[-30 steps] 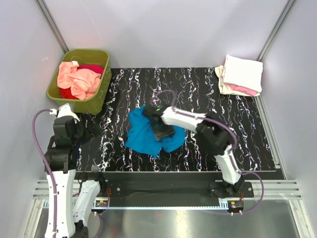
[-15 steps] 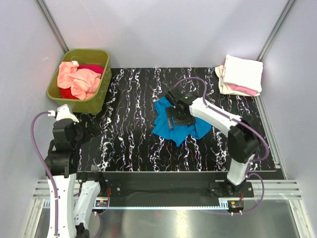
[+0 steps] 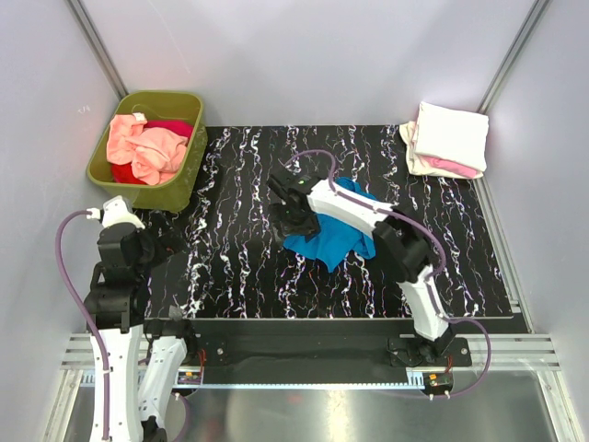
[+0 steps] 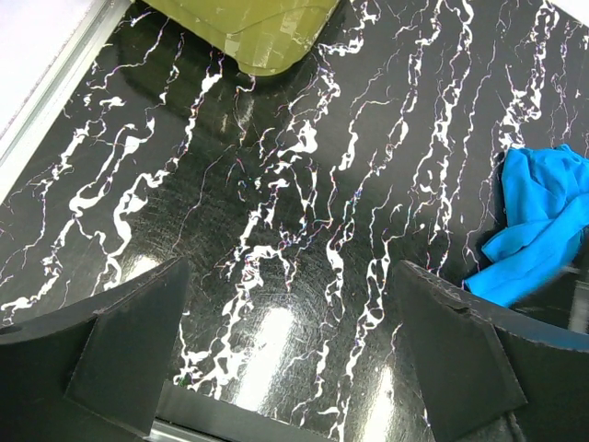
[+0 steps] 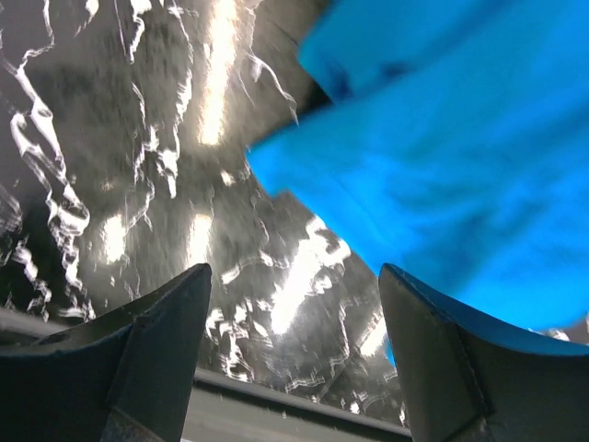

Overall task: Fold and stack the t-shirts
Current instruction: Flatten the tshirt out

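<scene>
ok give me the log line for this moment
blue t-shirt: crumpled on mat | right gripper: open, at its edge | left gripper: open, empty | folded stack: far right corner

The black, white-veined tabletop (image 3: 239,267) carries an olive-green tub (image 3: 187,184) at its far left corner, a crumpled blue t-shirt (image 3: 327,245) near the middle, and a stack of folded cream-white and pink shirts (image 3: 451,136) at its far right corner.
</scene>
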{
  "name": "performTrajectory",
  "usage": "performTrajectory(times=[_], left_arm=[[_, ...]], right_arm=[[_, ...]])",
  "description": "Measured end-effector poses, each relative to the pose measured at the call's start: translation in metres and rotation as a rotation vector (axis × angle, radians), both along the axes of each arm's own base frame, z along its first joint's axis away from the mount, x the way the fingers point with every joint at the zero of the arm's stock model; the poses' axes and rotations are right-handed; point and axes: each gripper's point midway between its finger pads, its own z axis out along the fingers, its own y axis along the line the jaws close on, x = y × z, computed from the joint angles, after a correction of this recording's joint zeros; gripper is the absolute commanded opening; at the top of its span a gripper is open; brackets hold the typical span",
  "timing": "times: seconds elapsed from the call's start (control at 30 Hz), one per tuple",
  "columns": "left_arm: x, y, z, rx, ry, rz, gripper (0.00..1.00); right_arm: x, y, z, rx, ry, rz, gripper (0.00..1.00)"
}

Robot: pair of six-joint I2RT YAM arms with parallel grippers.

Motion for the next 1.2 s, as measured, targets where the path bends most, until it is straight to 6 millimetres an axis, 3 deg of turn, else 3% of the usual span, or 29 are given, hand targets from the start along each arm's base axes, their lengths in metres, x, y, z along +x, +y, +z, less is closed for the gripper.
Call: performTrajectory(times=[0.17,0.4,0.53,0.6,0.9,1.1,1.2], left_arm=[[0.0,0.001,0.001,0.002,-0.003,0.003,0.99],[-0.001,0.001,0.004,0.003,-0.024,0.004,0.99],[-0.002,0.001,0.005,0.004,-0.028,0.005,0.99],[-0.002,0.001,0.005,0.004,-0.028,0.005,0.99],[-0.003,0.001,0.006,0.005,-0.035,0.008,0.99],[-0.004,0.002,0.007,0.006,-0.04,0.015,0.99],[-0.004,0.003,0.007,0.007,-0.04,0.02,0.99]], right_arm=[[0.007,0.017,-0.03,-0.065,0.023,0.013,0.79],[0.012,0.016,-0.054,-0.123,0.052,-0.007,0.71],[0.011,0.014,-0.055,-0.135,0.055,-0.015,0.57],[0.011,0.013,-0.056,-0.14,0.056,-0.016,0.43],[0.011,0.012,-0.057,-0.15,0.055,-0.015,0.0],[0.013,0.005,-0.052,-0.187,0.037,-0.016,0.0],[0.018,-0.005,-0.03,-0.214,-0.013,-0.023,0.0]])
